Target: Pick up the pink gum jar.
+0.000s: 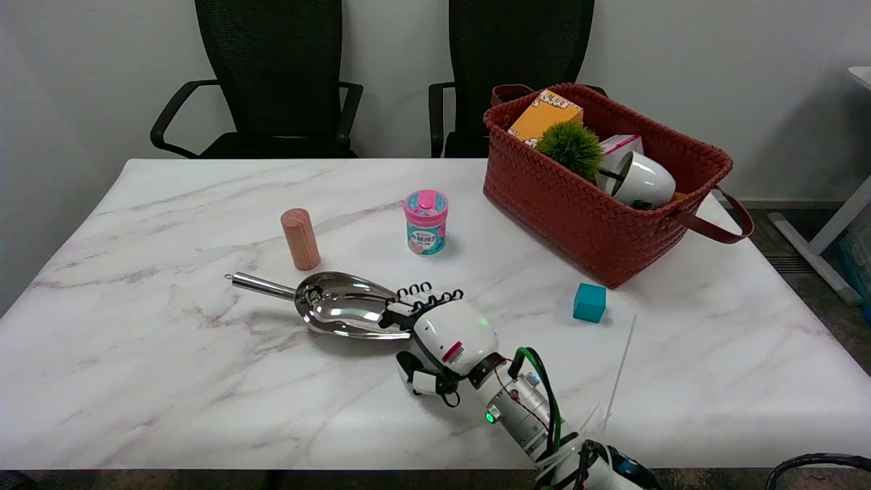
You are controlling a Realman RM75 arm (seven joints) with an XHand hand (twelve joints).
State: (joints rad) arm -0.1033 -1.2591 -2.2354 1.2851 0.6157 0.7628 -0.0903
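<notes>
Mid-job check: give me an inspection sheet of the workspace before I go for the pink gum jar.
Surface: white marble-patterned table, no spills seen.
Job's things: pink gum jar upright, mid-table, lid on, untouched.
Clutter: wooden cylinder upright left of the jar; metal scoop lying near the hand; teal cube; red woven basket holding an orange box, green plant ball and white cup.
Hands: right hand low over the table beside the scoop's bowl, fingers curled, holding nothing; contact with the scoop unclear.
Cables: green and red wires along the right wrist.
Surroundings: two black chairs behind the table, white wall.
</notes>
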